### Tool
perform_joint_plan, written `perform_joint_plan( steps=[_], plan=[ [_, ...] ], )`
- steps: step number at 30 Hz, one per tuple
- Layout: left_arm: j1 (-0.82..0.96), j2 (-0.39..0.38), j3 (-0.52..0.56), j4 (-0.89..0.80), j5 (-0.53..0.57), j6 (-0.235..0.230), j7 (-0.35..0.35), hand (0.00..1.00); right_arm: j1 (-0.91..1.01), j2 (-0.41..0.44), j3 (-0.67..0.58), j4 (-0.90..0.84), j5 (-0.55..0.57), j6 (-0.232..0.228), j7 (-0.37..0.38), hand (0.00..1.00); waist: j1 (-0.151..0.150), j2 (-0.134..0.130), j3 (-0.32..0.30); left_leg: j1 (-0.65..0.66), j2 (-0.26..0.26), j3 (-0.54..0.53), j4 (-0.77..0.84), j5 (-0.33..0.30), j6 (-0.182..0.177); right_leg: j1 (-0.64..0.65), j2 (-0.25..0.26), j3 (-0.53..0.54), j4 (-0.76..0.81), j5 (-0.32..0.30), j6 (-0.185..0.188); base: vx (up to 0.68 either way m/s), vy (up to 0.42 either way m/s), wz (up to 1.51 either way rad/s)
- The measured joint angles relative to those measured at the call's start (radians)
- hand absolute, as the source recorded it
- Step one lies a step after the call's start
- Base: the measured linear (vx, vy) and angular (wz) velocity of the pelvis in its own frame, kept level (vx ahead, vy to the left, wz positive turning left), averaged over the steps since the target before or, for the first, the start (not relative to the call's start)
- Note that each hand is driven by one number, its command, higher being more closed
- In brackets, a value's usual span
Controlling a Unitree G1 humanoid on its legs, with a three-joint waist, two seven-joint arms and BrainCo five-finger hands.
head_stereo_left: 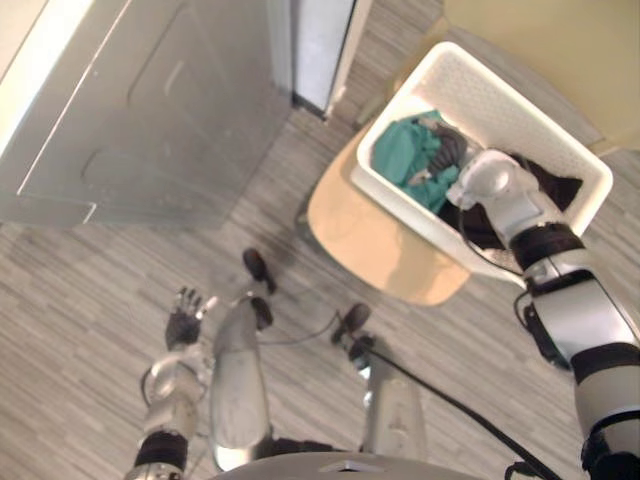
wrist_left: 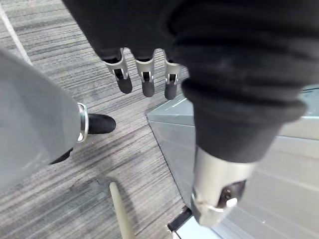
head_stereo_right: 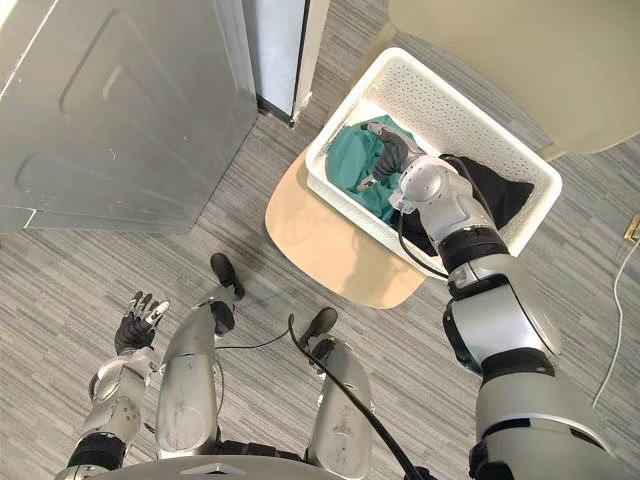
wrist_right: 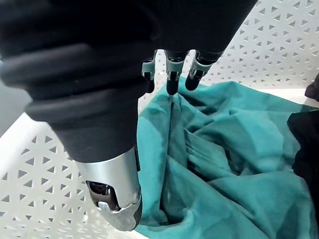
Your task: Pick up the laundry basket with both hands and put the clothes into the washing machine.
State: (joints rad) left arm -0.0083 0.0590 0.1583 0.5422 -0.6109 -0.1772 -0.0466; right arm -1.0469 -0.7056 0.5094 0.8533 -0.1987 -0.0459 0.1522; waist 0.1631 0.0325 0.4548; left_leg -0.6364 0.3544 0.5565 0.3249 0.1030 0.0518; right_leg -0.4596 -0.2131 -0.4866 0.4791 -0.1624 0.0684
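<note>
Right hand [head_stereo_right: 392, 153] hangs inside the laundry basket [head_stereo_right: 452, 98], fingertips [wrist_right: 172, 87] at the teal cloth [wrist_right: 224, 159].

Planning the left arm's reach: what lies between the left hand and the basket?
Striped floor, then the tan chair seat under the basket, seen in both eye views.

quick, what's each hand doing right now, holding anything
Left hand: open, fingers straight, holding nothing.
Right hand: open, straight fingers with tips on the teal cloth in the white basket, not gripping it.
</note>
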Motion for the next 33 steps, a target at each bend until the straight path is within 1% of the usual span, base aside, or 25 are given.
perform_joint_plan(
  steps=[1, 3, 4, 5, 6, 12, 14, 17, 20, 23, 26, 28, 33],
  plan=[
    [0.0, -0.004, -0.001, -0.018, -0.022, 0.0, -0.006, 0.0, 0.0, -0.005, 0.001, 0.007, 0.0, 0.002, 0.02, 0.0, -0.001, 0.0, 0.0, -0.006, 0.0, 0.003, -0.001, -0.005, -0.007, -0.006, -0.001, -0.003, 0.0, 0.0, 0.0, 0.04, -0.037, 0.01],
    [-0.005, -0.004, -0.001, -0.034, -0.048, -0.002, -0.016, 0.0, -0.002, -0.014, 0.002, 0.029, -0.001, 0.003, 0.025, 0.0, -0.001, 0.0, 0.0, -0.014, 0.0, 0.022, -0.006, -0.005, -0.007, -0.024, -0.01, -0.006, 0.008, 0.0, 0.0, 0.04, -0.029, -0.01],
    [-0.005, -0.005, 0.0, -0.043, -0.061, -0.002, -0.02, 0.0, -0.002, -0.016, 0.002, 0.033, -0.002, 0.006, 0.032, 0.0, -0.001, -0.001, 0.0, -0.018, -0.001, 0.029, -0.007, -0.004, -0.005, -0.031, -0.014, -0.006, 0.01, 0.0, 0.0, 0.06, -0.042, -0.02],
    [-0.005, -0.003, 0.001, -0.054, -0.077, -0.002, -0.022, 0.0, 0.0, -0.016, 0.011, 0.038, -0.002, 0.006, 0.04, 0.0, -0.003, -0.001, 0.001, -0.023, -0.001, 0.031, -0.007, 0.003, 0.003, -0.035, -0.015, -0.008, 0.011, 0.0, 0.0, 0.06, -0.037, -0.01],
    [-0.007, -0.004, 0.001, -0.06, -0.085, -0.003, -0.023, 0.0, 0.001, -0.017, 0.026, 0.042, -0.002, 0.006, 0.044, 0.0, -0.003, -0.002, 0.001, -0.024, -0.001, 0.031, -0.007, 0.003, 0.003, -0.035, -0.016, -0.013, 0.013, 0.0, 0.0, 0.06, -0.037, 0.01],
    [-0.007, -0.02, -0.001, -0.064, -0.132, -0.003, -0.027, 0.0, 0.003, -0.018, 0.029, 0.066, -0.013, 0.002, 0.044, 0.0, 0.002, -0.002, 0.001, -0.026, -0.004, 0.052, -0.011, -0.003, -0.004, -0.056, -0.033, -0.021, 0.037, -0.007, -0.012, 0.04, -0.039, -0.02],
    [-0.006, -0.029, -0.001, -0.085, -0.156, -0.003, -0.026, 0.0, 0.004, -0.018, 0.029, 0.067, -0.043, 0.001, 0.032, 0.0, -0.002, -0.002, 0.001, -0.033, -0.008, 0.061, -0.015, -0.003, -0.004, -0.074, -0.042, -0.021, 0.047, -0.008, -0.014, 0.04, -0.033, -0.04],
    [-0.008, -0.032, 0.0, -0.13, -0.213, -0.005, -0.026, 0.0, 0.003, -0.018, 0.028, 0.069, -0.045, 0.001, -0.003, 0.0, -0.003, -0.002, 0.001, -0.048, -0.011, 0.074, -0.023, 0.003, 0.002, -0.098, -0.049, -0.021, 0.055, -0.008, -0.014, 0.02, -0.019, 0.0],
    [-0.009, -0.041, 0.0, -0.143, -0.242, -0.011, -0.026, 0.0, -0.004, -0.019, 0.03, 0.079, -0.045, 0.004, -0.03, 0.0, -0.005, -0.002, 0.001, -0.047, -0.036, 0.077, -0.072, 0.028, 0.005, -0.109, -0.059, -0.029, 0.052, -0.008, -0.014, 0.04, -0.028, 0.1],
    [-0.008, -0.053, -0.001, -0.165, -0.261, -0.012, -0.026, 0.0, -0.041, -0.025, 0.029, 0.107, -0.044, 0.003, -0.031, 0.0, -0.01, -0.002, 0.001, -0.056, -0.042, 0.107, -0.112, 0.048, 0.003, -0.128, -0.063, -0.045, 0.042, -0.005, -0.018, 0.03, -0.038, 0.12],
    [-0.008, -0.075, -0.002, -0.209, -0.274, -0.017, -0.03, 0.0, -0.062, -0.053, 0.04, 0.108, -0.041, 0.002, -0.03, 0.0, -0.009, -0.002, 0.001, -0.071, -0.049, 0.106, -0.14, 0.072, 0.009, -0.14, -0.063, -0.062, 0.047, -0.005, -0.019, 0.02, -0.046, 0.13],
    [-0.008, -0.079, -0.005, -0.213, -0.279, -0.018, -0.033, 0.0, -0.064, -0.059, 0.041, 0.11, -0.03, 0.003, -0.029, 0.0, -0.008, -0.002, 0.001, -0.078, -0.049, 0.101, -0.139, 0.074, 0.012, -0.14, -0.063, -0.07, 0.05, -0.005, -0.019, 0.03, -0.054, 0.1],
    [-0.008, -0.078, -0.007, -0.219, -0.278, -0.017, -0.062, 0.0, -0.068, -0.085, 0.046, 0.106, 0.059, -0.003, 0.001, 0.0, -0.006, -0.002, 0.001, -0.096, -0.054, 0.1, -0.142, 0.075, 0.011, -0.159, -0.068, -0.072, 0.058, -0.006, -0.02, 0.01, -0.043, 0.02]
  ],
)
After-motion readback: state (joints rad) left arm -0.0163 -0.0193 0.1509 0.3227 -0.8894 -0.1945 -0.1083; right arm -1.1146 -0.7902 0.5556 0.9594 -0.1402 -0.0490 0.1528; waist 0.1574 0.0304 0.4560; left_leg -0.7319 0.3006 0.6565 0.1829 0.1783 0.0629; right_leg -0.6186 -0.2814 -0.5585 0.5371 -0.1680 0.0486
